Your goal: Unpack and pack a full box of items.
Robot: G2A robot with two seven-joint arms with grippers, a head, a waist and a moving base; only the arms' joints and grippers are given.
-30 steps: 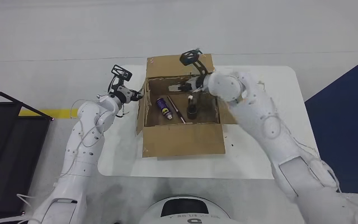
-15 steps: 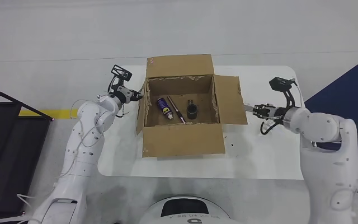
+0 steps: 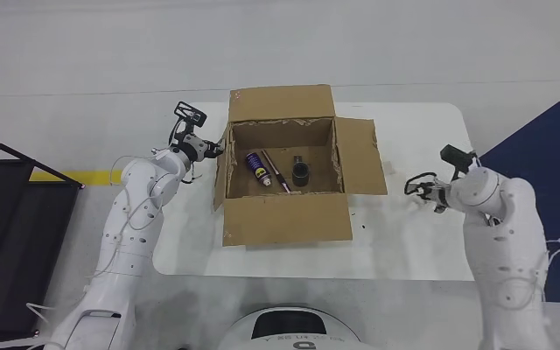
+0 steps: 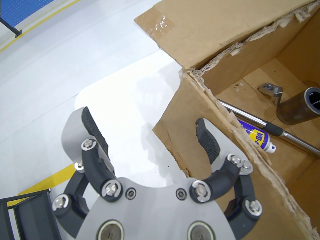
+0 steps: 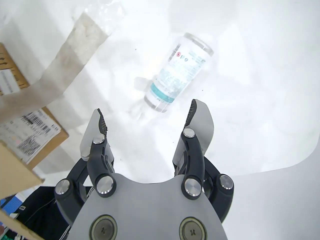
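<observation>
My right gripper (image 5: 148,107) is spread wide, holding nothing. A clear bottle (image 5: 178,73) lies on its side on the table (image 3: 411,245) just past the fingertips, clear of them. That bottle is plain in the right wrist view; from the top I can hardly make it out on the white surface. The same wrist view has a strip of tape (image 5: 75,48) hanging off the box (image 3: 284,219) edge. My left gripper (image 4: 142,116) is also spread and empty, just beside the box's left wall at the outer corner. Inside the box are a can (image 3: 256,168), a rod (image 3: 275,171) and a dark cylinder (image 3: 300,171). The left wrist view adds a small metal bracket (image 4: 271,89) near the back wall.

Versus earlier: a second ago the right arm was over the box. Half a second ago it was just off the right flap. Now it is pulled further right, well apart from the box. Left arm unchanged.
</observation>
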